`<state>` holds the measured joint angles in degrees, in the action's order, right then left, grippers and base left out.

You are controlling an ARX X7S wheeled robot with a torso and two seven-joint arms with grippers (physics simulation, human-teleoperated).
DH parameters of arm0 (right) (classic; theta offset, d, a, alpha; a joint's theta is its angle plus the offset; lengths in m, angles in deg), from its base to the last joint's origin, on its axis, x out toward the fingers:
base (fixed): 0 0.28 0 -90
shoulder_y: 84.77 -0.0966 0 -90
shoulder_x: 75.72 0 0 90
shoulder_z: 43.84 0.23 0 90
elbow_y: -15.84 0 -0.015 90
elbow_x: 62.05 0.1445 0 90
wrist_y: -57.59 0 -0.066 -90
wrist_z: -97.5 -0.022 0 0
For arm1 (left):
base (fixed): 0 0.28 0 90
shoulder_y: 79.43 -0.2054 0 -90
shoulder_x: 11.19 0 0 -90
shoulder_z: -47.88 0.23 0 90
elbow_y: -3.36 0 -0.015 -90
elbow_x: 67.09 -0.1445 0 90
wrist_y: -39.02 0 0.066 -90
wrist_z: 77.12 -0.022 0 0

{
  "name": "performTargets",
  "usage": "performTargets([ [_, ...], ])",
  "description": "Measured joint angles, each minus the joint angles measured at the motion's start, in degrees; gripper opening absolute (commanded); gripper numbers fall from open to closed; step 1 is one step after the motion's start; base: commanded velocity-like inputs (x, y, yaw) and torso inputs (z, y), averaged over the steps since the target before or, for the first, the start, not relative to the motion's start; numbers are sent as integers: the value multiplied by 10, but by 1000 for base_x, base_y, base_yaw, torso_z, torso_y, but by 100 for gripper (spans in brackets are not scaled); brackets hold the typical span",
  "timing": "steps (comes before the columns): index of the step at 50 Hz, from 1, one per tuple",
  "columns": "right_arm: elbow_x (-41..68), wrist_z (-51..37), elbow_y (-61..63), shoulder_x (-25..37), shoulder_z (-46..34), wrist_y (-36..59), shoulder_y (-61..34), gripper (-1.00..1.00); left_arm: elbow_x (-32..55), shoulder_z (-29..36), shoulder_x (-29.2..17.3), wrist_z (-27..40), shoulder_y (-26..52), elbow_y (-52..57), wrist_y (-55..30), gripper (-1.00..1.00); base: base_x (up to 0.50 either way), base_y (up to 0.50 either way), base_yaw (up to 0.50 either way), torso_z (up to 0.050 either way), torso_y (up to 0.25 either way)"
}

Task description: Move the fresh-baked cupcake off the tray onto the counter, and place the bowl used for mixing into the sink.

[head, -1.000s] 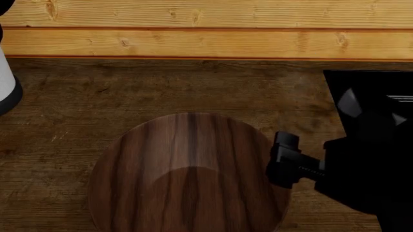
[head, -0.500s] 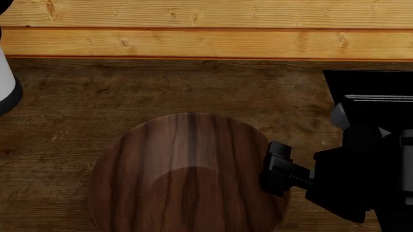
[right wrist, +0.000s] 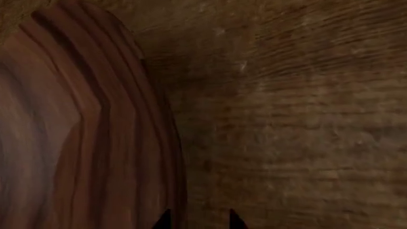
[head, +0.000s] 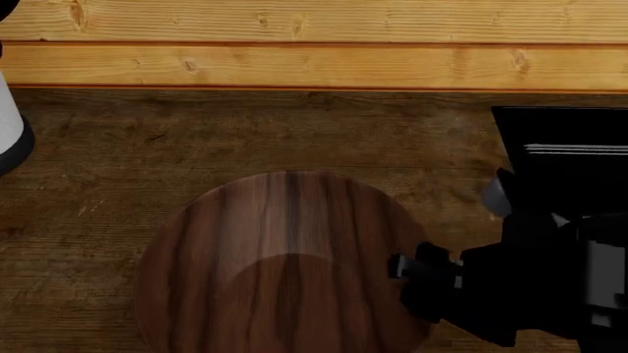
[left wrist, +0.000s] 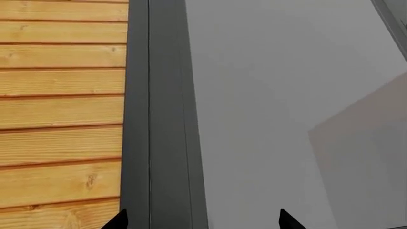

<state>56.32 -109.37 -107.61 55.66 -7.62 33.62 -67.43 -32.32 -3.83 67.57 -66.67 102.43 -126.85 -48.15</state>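
The dark wooden bowl (head: 284,265) stands on the brown plank counter (head: 147,147), low in the middle of the head view. My right gripper (head: 398,266) is at the bowl's right rim. In the right wrist view, that gripper (right wrist: 199,220) shows two dark fingertips a small gap apart. The rim of the bowl (right wrist: 95,143) runs between them, and I see no pinch. My left gripper (left wrist: 201,222) is open, with nothing between its tips, and faces a grey panel. The cupcake is out of view. I cannot tell tray or sink from what shows.
A glossy black rectangular shape (head: 559,129) lies at the right edge of the head view, partly behind my right arm. A white cylinder with a black base (head: 10,125) stands at the left edge. Yellowish pine wall boards (head: 314,44) run behind the counter.
My right arm has come down and to the left, bringing the gripper from beside the bowl's right edge onto its rim. The bowl has not moved.
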Motion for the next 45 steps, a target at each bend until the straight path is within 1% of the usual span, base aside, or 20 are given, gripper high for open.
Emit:
performTargets([
  [9, 6, 12, -1, -2, 4, -2, -1, -100, 0, 1, 0, 0, 0, -1, 1, 100, 0, 0, 0, 0, 0],
  [14, 12, 3, -2, -3, 4, 0, -5, -100, 1, 1, 0, 0, 0, -1, 1, 100, 0, 0, 0, 0, 0],
  [28, 21, -13, -15, -13, 6, 7, -51, -100, 2, 1, 0, -1, 0, 0, 2, 100, 0, 0, 0, 0, 0],
  [36, 18, -10, -7, -4, 16, -10, -51, -100, 3, 2, 0, -2, -1, 1, 2, 100, 0, 0, 0, 0, 0],
  [45, 37, -30, -7, -3, 36, -46, -59, -100, 3, 3, 1, -4, -2, 0, 2, 100, 0, 0, 0, 0, 0],
])
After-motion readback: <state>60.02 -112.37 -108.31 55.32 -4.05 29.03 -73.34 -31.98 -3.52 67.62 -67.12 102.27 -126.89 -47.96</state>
